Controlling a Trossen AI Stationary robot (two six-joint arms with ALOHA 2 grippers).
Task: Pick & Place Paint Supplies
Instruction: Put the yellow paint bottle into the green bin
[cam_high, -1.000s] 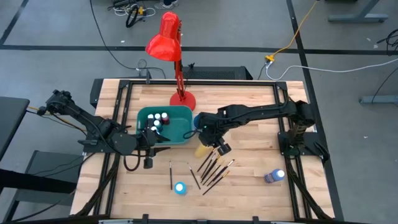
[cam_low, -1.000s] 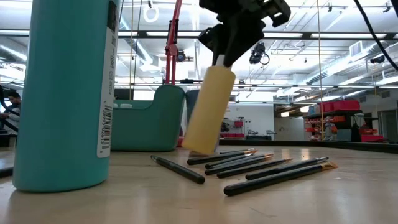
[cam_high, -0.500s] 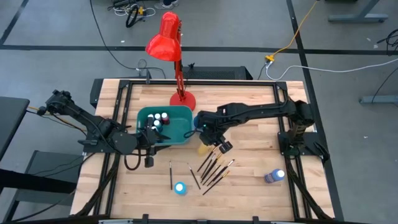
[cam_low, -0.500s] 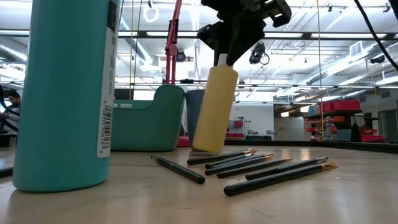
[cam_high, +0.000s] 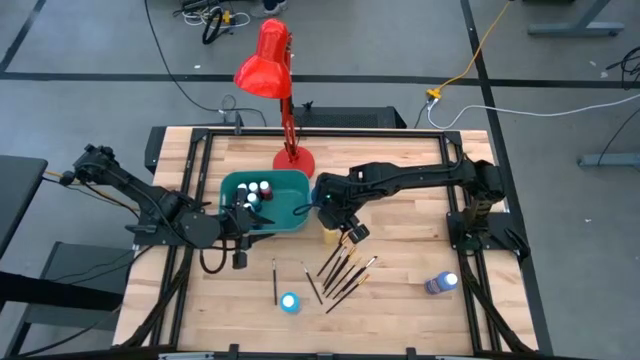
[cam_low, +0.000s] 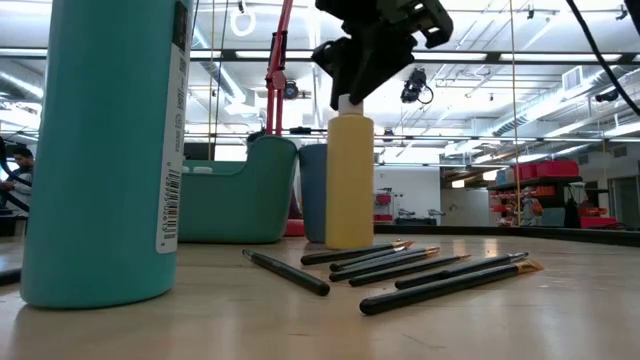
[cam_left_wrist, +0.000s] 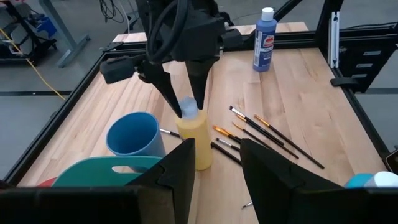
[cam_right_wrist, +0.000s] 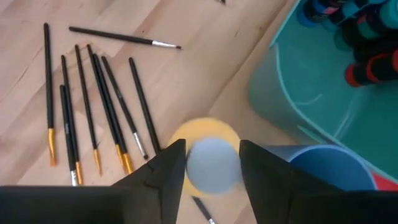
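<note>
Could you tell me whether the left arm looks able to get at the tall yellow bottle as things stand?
Probably not cleanly: the right pincer is opening around the yellow bottle's cap, and the blue cup and teal bin stand between it and the left pincer.

The table (cam_high: 400, 250) is pale wood with visible grain, smooth and lightly satin, edged by a matt black metal frame (cam_high: 330, 131). The teal bin (cam_high: 290, 205) and blue cup (cam_left_wrist: 132, 134) look like smooth plastic. The yellow bottle (cam_low: 349, 180) is matt plastic with a white cap (cam_right_wrist: 211, 163). The brushes (cam_right_wrist: 93, 99) have glossy black handles and brassy metal ferrules. The red lamp (cam_high: 268, 62) shines like painted metal.
</note>
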